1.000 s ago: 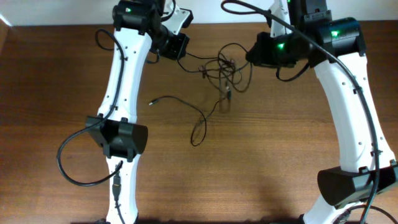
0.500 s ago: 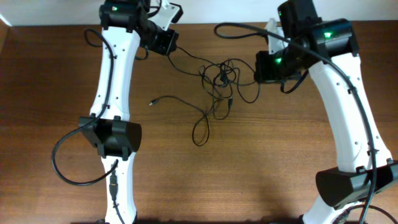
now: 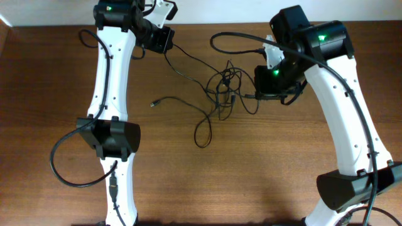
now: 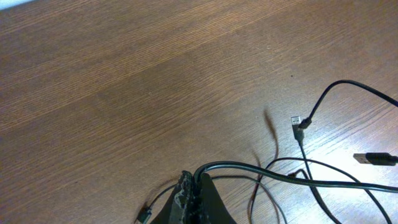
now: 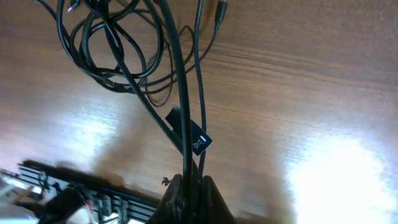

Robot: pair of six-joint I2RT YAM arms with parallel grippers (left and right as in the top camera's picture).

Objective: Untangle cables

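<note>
The cables (image 3: 224, 85) form a knotted clump of thin black cords at the table's upper middle, with a loose loop trailing down toward the centre (image 3: 202, 133) and a free plug end at the left (image 3: 154, 102). My left gripper (image 3: 164, 45) is shut on one cord at the upper left; that cord stretches toward the clump. The left wrist view shows the jaws (image 4: 196, 186) pinched on the cord, with USB plugs (image 4: 298, 121) beyond. My right gripper (image 3: 251, 95) is shut on cords right of the clump. The right wrist view shows the jaws (image 5: 189, 183) clamping cords that rise to the knot (image 5: 118, 50).
The wooden table (image 3: 270, 163) spreads below the clump. Thick black robot cables (image 3: 232, 37) hang by the left arm base (image 3: 63, 163) and arch over the right arm. The table's back edge meets a white wall (image 3: 201, 12).
My left gripper has moved further left and up, pulling its cord taut. My right gripper has moved down and slightly left. The clump has stretched out between them.
</note>
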